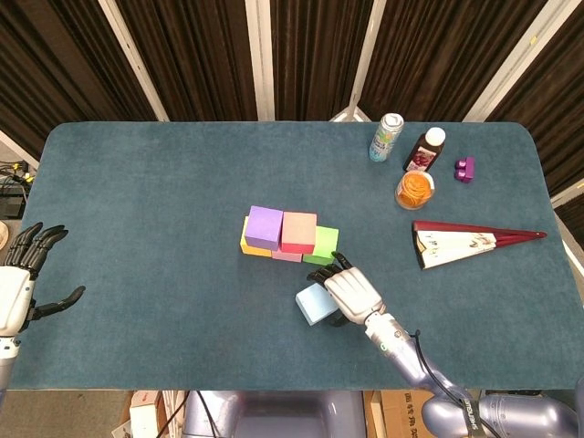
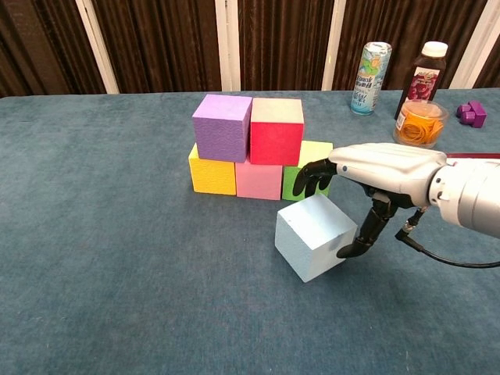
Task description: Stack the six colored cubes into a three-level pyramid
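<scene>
Yellow (image 2: 212, 173), pink (image 2: 258, 180) and green (image 2: 299, 186) cubes form a row mid-table, with a purple cube (image 2: 222, 127) and a red cube (image 2: 276, 130) stacked on top of them. A light blue cube (image 2: 312, 238) lies tilted on the cloth just in front of the green one. My right hand (image 2: 383, 168) arches over the blue cube (image 1: 313, 304). Its thumb is close to the cube's right face and its fingers hang over the far edge. The cube still rests on the table. My left hand (image 1: 18, 283) hovers at the far left edge, fingers spread, holding nothing.
At the back right stand a can (image 1: 387, 137), a dark bottle (image 1: 425, 149), a bowl of orange pieces (image 1: 415, 190) and a small purple object (image 1: 464, 168). A folded fan (image 1: 465, 241) lies to the right of the cubes.
</scene>
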You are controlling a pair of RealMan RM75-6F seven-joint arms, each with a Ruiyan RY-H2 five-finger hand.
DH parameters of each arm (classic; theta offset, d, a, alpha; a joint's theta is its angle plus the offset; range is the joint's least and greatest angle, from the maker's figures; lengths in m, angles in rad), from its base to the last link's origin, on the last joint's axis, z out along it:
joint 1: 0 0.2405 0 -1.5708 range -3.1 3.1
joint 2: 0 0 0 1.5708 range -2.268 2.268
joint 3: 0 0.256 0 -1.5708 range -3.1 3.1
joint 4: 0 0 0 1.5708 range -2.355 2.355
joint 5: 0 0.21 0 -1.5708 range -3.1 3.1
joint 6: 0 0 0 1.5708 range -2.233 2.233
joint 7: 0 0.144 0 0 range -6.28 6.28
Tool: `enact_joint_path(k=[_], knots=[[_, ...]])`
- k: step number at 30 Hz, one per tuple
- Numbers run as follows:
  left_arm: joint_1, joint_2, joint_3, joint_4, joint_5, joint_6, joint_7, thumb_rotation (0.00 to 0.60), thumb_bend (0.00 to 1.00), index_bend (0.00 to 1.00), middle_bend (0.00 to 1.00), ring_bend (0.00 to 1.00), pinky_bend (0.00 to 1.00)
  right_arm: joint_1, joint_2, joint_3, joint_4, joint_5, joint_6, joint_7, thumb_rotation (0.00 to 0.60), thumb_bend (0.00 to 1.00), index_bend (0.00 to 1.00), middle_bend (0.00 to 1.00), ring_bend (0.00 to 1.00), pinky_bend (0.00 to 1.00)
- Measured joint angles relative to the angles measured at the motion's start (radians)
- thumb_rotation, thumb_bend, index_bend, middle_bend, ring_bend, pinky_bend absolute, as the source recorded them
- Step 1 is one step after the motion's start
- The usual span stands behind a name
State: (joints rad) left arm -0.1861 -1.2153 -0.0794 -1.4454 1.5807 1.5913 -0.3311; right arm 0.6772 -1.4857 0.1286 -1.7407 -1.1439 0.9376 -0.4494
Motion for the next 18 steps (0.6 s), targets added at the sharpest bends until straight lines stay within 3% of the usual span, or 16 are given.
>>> enact_joint_path(k=[18], knots=[[0.003,-0.003,-0.011,-0.013,-0.020,-0.012,-0.013,0.600,0.27,0.14,0.12,0.00,0.00,0.024,-0.034,-0.001,0.022,0.002,0.015,0.011,0.600,0.10,0.36,0.41,0.26,0.00]])
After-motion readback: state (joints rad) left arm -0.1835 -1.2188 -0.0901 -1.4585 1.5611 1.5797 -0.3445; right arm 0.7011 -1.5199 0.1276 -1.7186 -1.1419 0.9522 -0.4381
